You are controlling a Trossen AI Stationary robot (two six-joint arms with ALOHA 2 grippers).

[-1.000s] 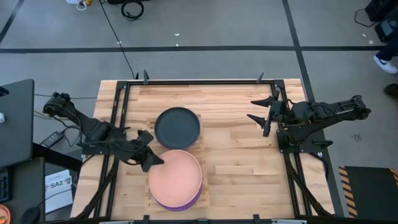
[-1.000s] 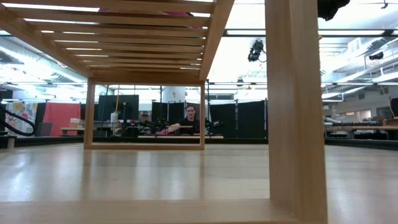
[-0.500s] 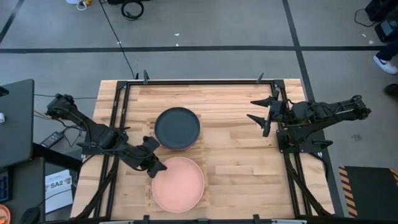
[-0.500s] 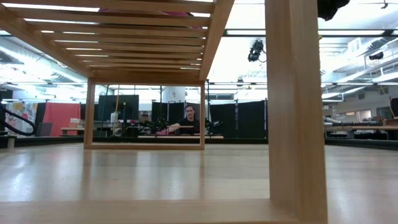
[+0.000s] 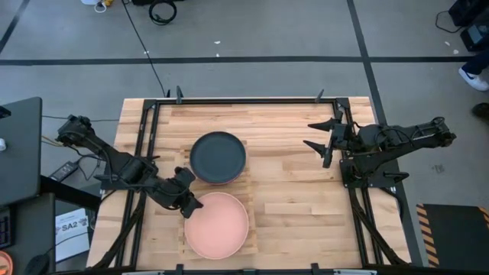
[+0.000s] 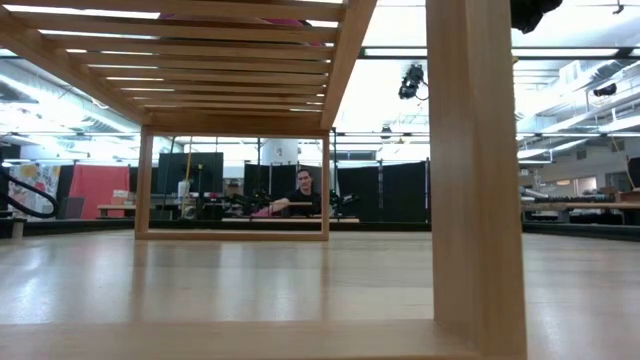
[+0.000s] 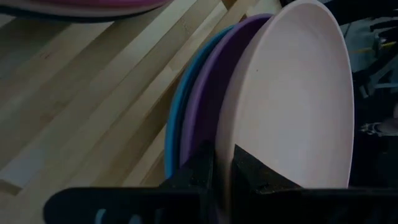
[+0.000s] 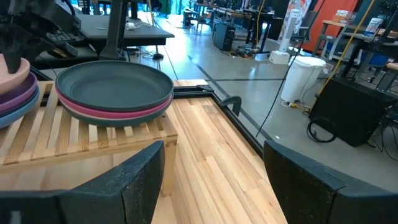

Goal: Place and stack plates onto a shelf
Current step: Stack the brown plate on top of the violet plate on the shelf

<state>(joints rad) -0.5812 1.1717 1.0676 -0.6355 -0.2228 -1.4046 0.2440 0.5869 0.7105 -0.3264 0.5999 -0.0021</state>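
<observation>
The left end effector point(image 5: 189, 203) is pinched shut on the rim of the salmon pink plate point(image 5: 218, 225) atop the purple plate point(image 7: 214, 106) on the shelf point(image 8: 74, 140), where an off-centre release could slide it off, while the right end effector point(image 5: 325, 143) waits wide open and empty.

Hidden or cut off:
- Shelf point(image 5: 183, 243): in the high view almost wholly covered by the plates; only slat ends show. In the low view its frame point(image 6: 470, 180) runs off the top and bottom edges.
- Salmon plate point(image 5: 217, 225): conceals the plates stacked beneath it from above (purple point(image 7: 211, 93) and blue point(image 7: 176, 118) rims show only in the wrist views).
- Dark grey plate point(image 5: 218, 157): hides a magenta plate point(image 8: 118, 113) underneath.
- Left gripper point(image 5: 189, 205): fingertips lost against the salmon rim.
- Person point(image 6: 304, 195) in the room behind: too small to detail.
</observation>
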